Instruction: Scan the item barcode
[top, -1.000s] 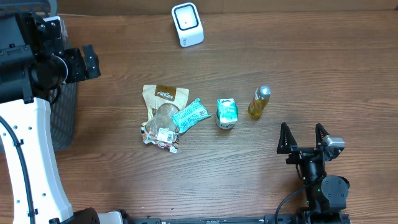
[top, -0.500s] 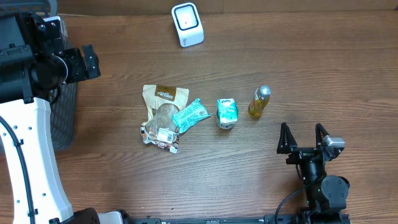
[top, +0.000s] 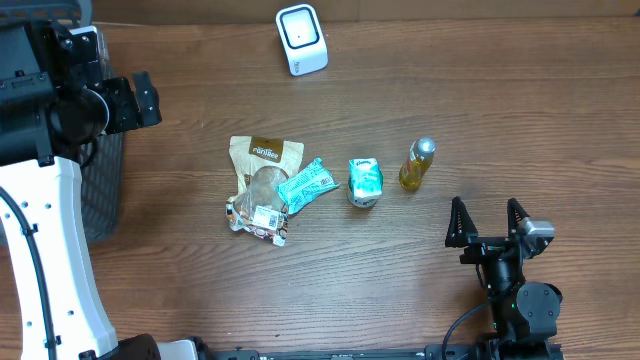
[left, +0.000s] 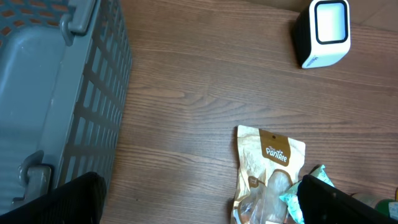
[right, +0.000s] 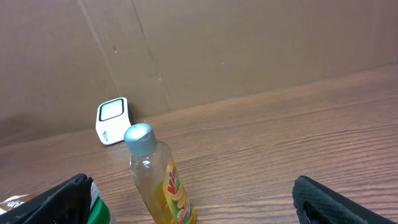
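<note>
1. Overhead, you see four items in a row at mid-table: a brown snack pouch (top: 262, 165), a teal packet (top: 307, 184) overlapping its right edge, a green container (top: 365, 182) just beside the packet, and a bottle (top: 419, 165) of yellow liquid with a silver cap, near the container but apart from it.
2. The barcode scanner (top: 301, 38) stands at the far edge of the table (top: 480, 90), well apart from the row. It is white, with a dark-framed window.
3. The right gripper (top: 486, 225) sits near the front edge, on the near side of the bottle. Its jaws are spread wide with nothing between them.
4. Only the right wrist view shows you the bottle standing on its base with its red-and-yellow label, and a cardboard wall (right: 249, 43) behind the table. The scanner appears small at the back left.
5. The left gripper (left: 199, 205) hangs high over the table's left side. Its fingertips sit in the bottom corners of its own view, wide apart and empty.
6. That view shows you the lattice wall and handle of the grey basket (left: 56, 93), which overhead shows only as a strip beside the left arm.
7. A white label (top: 265, 214) on the pouch's near end shows only overhead, and its print is too small to read.
</note>
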